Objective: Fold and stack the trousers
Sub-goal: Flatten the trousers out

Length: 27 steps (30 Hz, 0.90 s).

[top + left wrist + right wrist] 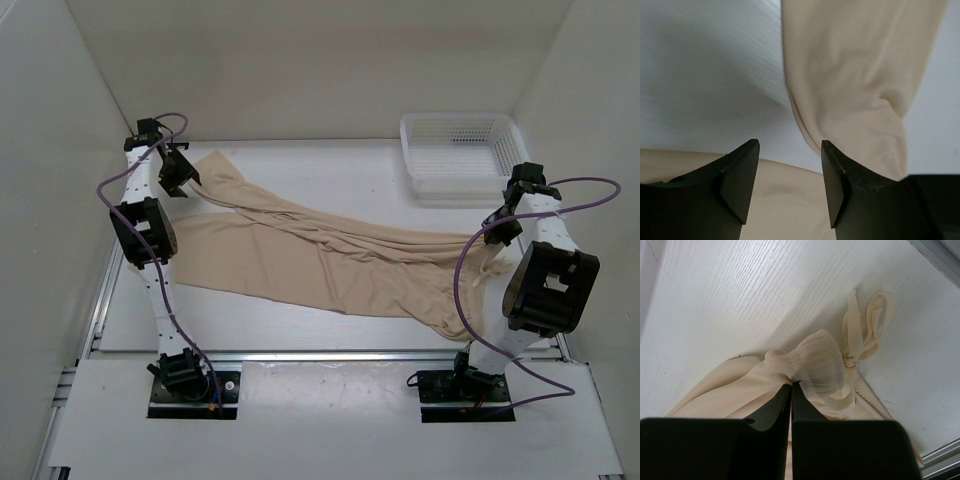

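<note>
Right gripper is clamped on the gathered waist of the thin, wrinkly beige fabric trousers, which its wrist view reveals. Left gripper hangs with jaws apart above a leg end, holding nothing. Overhead, the trousers sprawl from ten to four o'clock across the white table.

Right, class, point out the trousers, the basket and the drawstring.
trousers (330,262), top view, middle of the legs.
basket (450,186), top view, near wall.
drawstring (852,335), right wrist view, straight strip.
</note>
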Each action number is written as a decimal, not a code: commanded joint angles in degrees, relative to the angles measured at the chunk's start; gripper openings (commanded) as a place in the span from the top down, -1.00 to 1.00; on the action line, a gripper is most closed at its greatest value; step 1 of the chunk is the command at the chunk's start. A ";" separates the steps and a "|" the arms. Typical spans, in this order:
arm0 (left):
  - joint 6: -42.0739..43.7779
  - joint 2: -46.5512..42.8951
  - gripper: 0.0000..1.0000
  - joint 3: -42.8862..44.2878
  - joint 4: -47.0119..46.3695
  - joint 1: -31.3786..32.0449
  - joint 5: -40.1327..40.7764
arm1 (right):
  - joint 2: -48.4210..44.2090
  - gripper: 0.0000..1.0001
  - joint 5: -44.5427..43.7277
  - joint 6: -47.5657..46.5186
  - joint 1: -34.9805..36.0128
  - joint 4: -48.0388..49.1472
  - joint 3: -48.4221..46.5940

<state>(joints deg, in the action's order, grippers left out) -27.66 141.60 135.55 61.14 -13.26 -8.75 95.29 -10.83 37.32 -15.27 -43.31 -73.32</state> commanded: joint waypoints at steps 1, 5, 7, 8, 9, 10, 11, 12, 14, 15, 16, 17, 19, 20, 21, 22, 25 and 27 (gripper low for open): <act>0.68 3.24 -0.28 1.64 0.55 1.30 -0.30 | 0.34 1.00 -0.07 -0.41 -0.20 0.68 0.02; 0.06 7.54 -0.30 4.80 0.55 2.53 -0.83 | 0.34 1.00 -0.07 -0.93 -0.20 0.68 0.02; -1.51 9.12 -0.36 7.00 0.55 3.06 -0.83 | 0.34 1.00 -0.07 -0.93 -0.20 0.68 0.02; -2.22 9.92 -0.24 7.62 0.03 3.06 -1.35 | 0.34 1.00 -0.07 -0.93 -0.20 0.68 0.02; -2.83 10.45 0.01 7.63 0.03 3.06 -1.35 | 0.34 1.00 -0.07 -0.93 -0.20 0.68 0.02; -3.45 10.45 0.33 8.32 0.03 3.06 -1.35 | 0.34 1.00 -0.07 -0.93 -0.20 0.68 -0.59; -4.06 10.45 0.79 8.85 -0.58 3.06 -1.88 | 0.34 1.00 -0.07 -0.93 -0.20 0.16 -0.60; -4.07 9.32 0.80 8.86 -0.59 3.06 -1.88 | 0.34 1.00 -0.07 -0.93 -0.20 0.16 -1.12; -4.07 6.95 0.80 8.86 -0.59 3.06 -1.01 | -0.27 1.00 -0.07 -0.93 -0.20 -0.45 -1.65; -4.07 3.54 0.80 7.99 -1.11 3.06 -0.13 | -0.28 1.00 -0.59 -0.93 -0.20 -0.46 -1.65; -4.07 1.59 0.80 7.46 -1.12 3.06 0.75 | -0.80 1.00 -0.60 -0.93 -0.20 -0.98 -2.35; -3.29 -0.43 0.80 6.93 -1.12 3.06 1.71 | -1.50 1.00 -0.60 -1.46 -0.20 -0.99 -2.35; -1.96 -6.40 0.80 5.52 -1.12 3.06 3.83 | -2.29 1.00 -0.60 -1.46 -0.20 -0.99 -2.88; -1.44 -8.43 0.80 4.30 -1.12 2.45 4.53 | -3.17 1.00 -1.20 -1.46 -0.20 -1.60 -3.49; -1.43 -12.36 0.80 3.51 -1.12 1.92 4.53 | -3.70 1.00 -1.21 -1.46 -0.20 -1.60 -3.50; -0.65 -14.14 0.80 2.71 -1.12 1.92 4.53 | -4.75 1.00 -1.91 -1.46 -0.20 -1.60 -4.02; 0.59 -19.60 0.80 0.51 0.29 1.92 6.64 | -6.16 1.00 -2.52 -1.99 -0.20 -2.21 -4.55; 1.12 -21.44 0.80 -1.14 1.08 1.92 7.26 | -7.48 1.00 -3.14 -1.99 -0.20 -2.22 -5.07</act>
<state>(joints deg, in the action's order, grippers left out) -28.51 128.38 136.25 61.65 -10.94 -4.47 91.50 -11.42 36.40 -15.25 -44.66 -74.94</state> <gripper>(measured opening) 0.113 0.003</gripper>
